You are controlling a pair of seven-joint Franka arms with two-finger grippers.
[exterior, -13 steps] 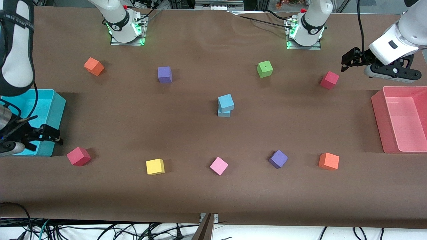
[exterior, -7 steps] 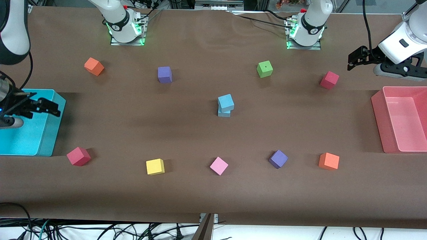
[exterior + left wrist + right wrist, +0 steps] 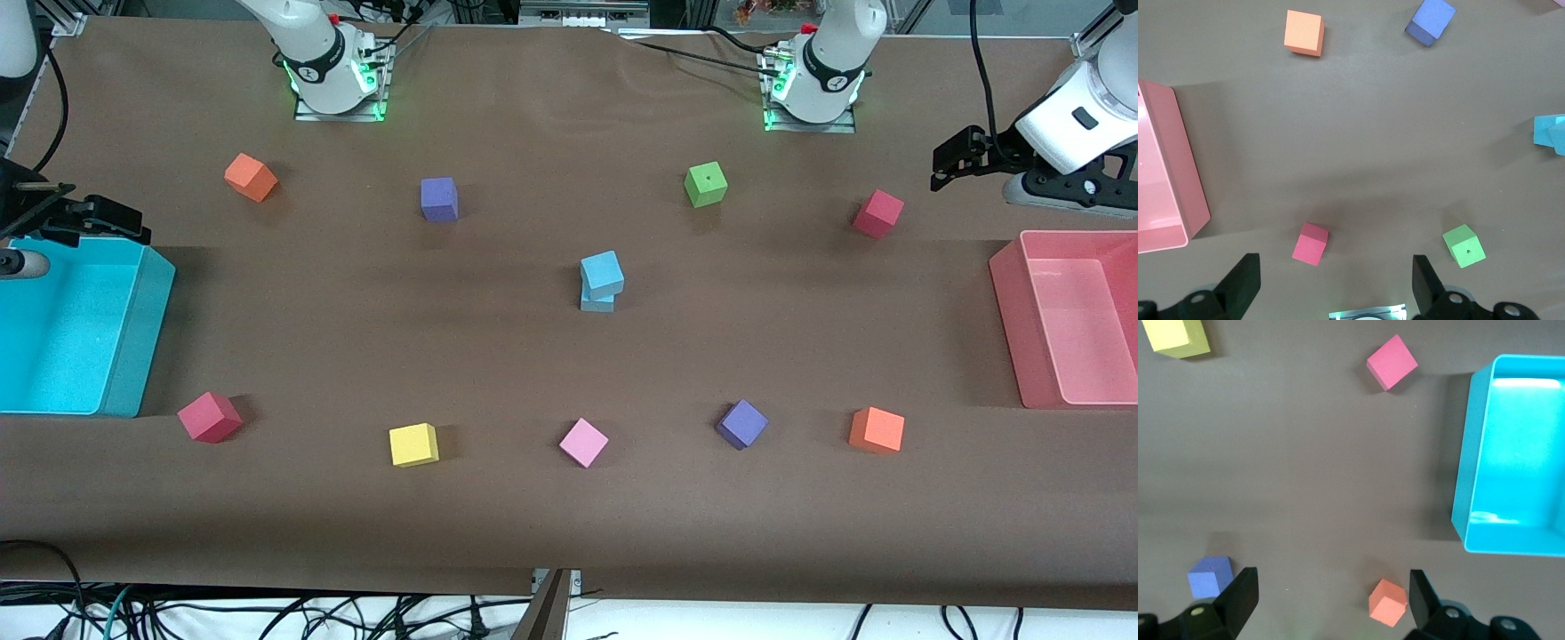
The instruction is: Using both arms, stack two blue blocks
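Observation:
Two light blue blocks stand stacked at the middle of the table, the upper blue block (image 3: 602,273) turned slightly askew on the lower blue block (image 3: 597,303). The left wrist view catches the stack (image 3: 1549,133) at its edge. My left gripper (image 3: 953,162) hangs open and empty over the table's left-arm end, near a red cube (image 3: 878,213); its fingers (image 3: 1245,283) stand wide apart. At the right-arm end my right gripper (image 3: 114,222) is open and empty over the cyan bin's (image 3: 133,329) rim, its fingers (image 3: 1238,597) also spread wide.
A pink bin (image 3: 1009,320) sits at the left-arm end. Loose cubes ring the stack: orange (image 3: 251,177), purple (image 3: 439,198) and green (image 3: 706,184) near the bases; red (image 3: 210,417), yellow (image 3: 413,444), pink (image 3: 583,442), purple (image 3: 741,424) and orange (image 3: 877,430) nearer the camera.
The right gripper has swept across the cyan bin toward the bases. The left gripper has drawn back a little toward its end of the table. The blue stack has not moved.

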